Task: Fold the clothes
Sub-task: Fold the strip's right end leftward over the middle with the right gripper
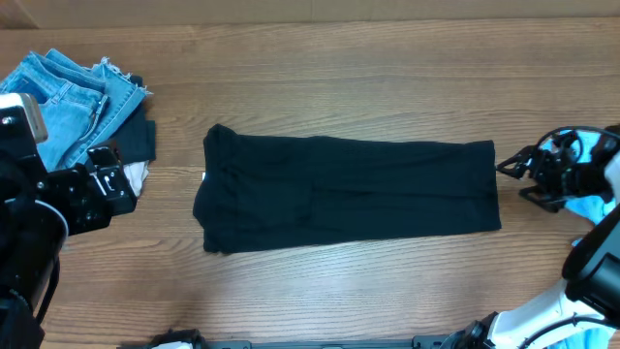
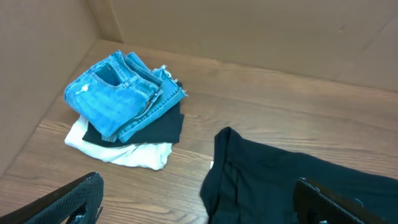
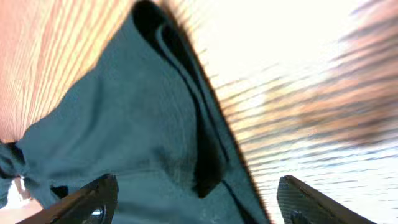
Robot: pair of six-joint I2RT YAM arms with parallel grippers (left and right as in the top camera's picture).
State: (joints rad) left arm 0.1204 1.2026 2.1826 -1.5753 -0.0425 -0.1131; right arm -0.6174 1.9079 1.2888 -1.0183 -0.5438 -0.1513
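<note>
My right tool (image 3: 198,183) stood released, its fingers spread wide with nothing pinched between them. Directly under and ahead of it lay one short end of the black T-shirt (image 3: 143,124), creased in a soft ridge running away from the tips. My left tool (image 2: 199,190) was likewise released and empty. The shirt's other end lay just ahead of it and to its right, touching neither finger. Between the two tools the shirt stretched as one long band (the sleeves seemed tucked under, though I could not see them), flat on the counter (image 1: 339,87).

I judged the step in hand to be the crosswise fold, end over end. The end at my right tool looked the handier one to lift. To do it well, I thought the grip should catch every layer at that edge rather than the top one alone. It should then rise only enough to clear the cloth, travel level, and lay edge on edge. Fabric this soft would likely sag and drag if one corner lagged.

The counter was brown wood-grain. Farther off, ahead and left of my left tool, sat a stack well apart from the shirt: a frayed denim piece (image 2: 118,99) on top, a dark piece (image 2: 165,127) beneath, a cream garment (image 2: 124,152) lowest. Beyond it stood a plain brown wall (image 2: 261,31).
</note>
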